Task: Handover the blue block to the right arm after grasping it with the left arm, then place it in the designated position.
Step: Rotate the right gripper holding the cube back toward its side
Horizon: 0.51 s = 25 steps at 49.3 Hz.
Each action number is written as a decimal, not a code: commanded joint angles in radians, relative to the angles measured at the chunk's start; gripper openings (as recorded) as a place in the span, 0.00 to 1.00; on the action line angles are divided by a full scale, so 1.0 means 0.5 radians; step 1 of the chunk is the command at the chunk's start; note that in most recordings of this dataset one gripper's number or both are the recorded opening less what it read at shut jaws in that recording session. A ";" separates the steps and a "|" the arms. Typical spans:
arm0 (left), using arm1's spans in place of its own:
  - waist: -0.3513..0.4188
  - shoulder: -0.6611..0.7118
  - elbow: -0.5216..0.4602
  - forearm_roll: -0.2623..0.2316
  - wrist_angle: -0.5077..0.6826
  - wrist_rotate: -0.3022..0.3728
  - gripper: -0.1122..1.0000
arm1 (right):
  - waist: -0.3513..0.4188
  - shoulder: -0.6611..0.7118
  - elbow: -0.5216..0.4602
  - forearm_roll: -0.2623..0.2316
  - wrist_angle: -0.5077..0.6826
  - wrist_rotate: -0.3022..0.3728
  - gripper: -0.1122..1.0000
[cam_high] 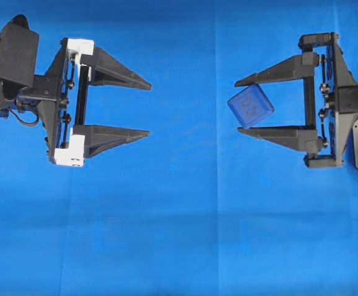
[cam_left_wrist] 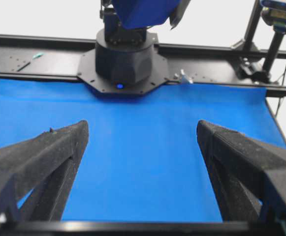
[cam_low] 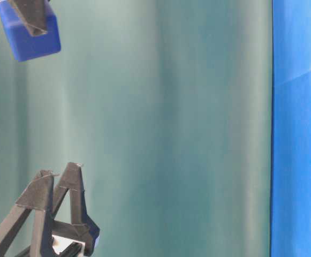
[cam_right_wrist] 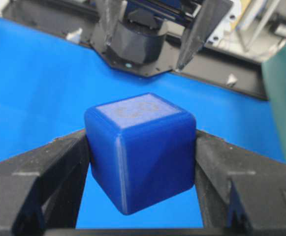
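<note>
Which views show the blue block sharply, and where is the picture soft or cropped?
Right wrist view: blue block large, edges slightly soft. Overhead view: evenly lit, crisp, embossed mark readable. Table-level view: block cropped at the top corner. Left wrist view: near pincer fingers blurred.

Left gripper gapes wide and level; right gripper faces it, fingers half-closed

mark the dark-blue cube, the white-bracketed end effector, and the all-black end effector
dark-blue rounded cube (cam_right_wrist: 140, 150), right wrist view, front corner.
white-bracketed left end effector (cam_high: 149, 106), overhead view, gap between fingertips.
all-black right end effector (cam_high: 246, 106), overhead view, between fingertips, on cube.
</note>
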 commanded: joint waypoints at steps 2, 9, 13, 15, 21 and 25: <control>0.003 -0.018 -0.037 0.003 -0.009 0.003 0.94 | 0.003 -0.034 -0.037 0.003 0.000 0.117 0.58; 0.003 -0.018 -0.037 0.003 -0.009 0.003 0.94 | 0.003 -0.049 -0.034 0.003 0.034 0.169 0.58; 0.003 -0.018 -0.034 0.003 -0.012 0.003 0.94 | 0.003 -0.049 -0.034 0.003 0.043 0.169 0.58; 0.000 -0.018 -0.034 0.003 -0.012 0.003 0.94 | 0.003 -0.049 -0.034 0.003 0.046 0.169 0.58; 0.003 -0.015 -0.034 0.003 -0.012 0.003 0.94 | 0.003 -0.049 -0.034 0.006 0.046 0.172 0.58; 0.003 -0.015 -0.037 0.003 -0.012 0.003 0.94 | 0.003 -0.049 -0.034 0.003 0.046 0.178 0.58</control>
